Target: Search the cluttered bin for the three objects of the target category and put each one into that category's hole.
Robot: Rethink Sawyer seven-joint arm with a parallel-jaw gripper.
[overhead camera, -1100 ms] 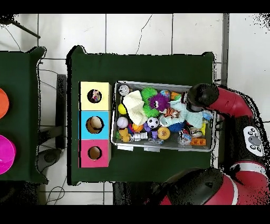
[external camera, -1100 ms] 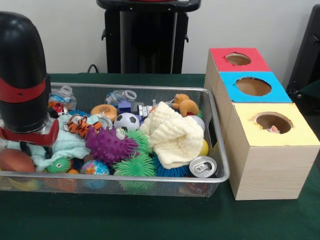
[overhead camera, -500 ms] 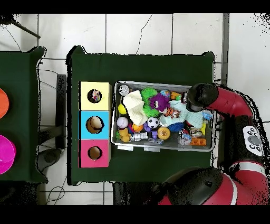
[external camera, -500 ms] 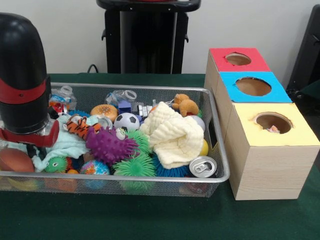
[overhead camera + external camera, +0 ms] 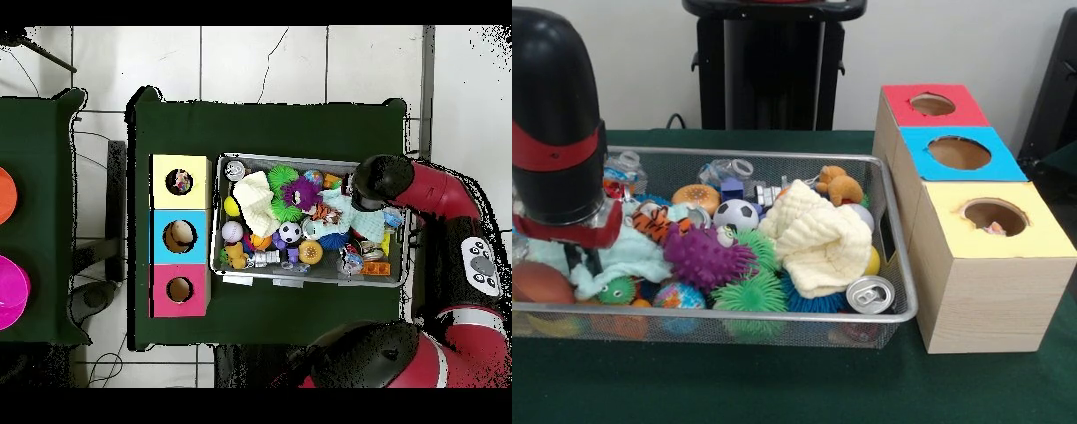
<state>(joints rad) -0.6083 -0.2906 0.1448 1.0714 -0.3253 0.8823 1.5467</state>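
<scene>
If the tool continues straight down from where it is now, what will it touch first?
Probably the light teal cloth at the bin's end; the tool already hangs right over it, perhaps touching. Depth is unclear here.

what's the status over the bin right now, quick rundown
Gripper low at the bin's end farthest from the boxes, fingers hidden in clutter. Nothing seen held. Pale green cloth bunched around it; yellow cloth covers toys mid-bin.

Tool (image 5: 581,258) tips buried behind pale blue cloth (image 5: 627,256), grip unreadable, brown ball (image 5: 538,283) beside the tool cut by frame edge
</scene>
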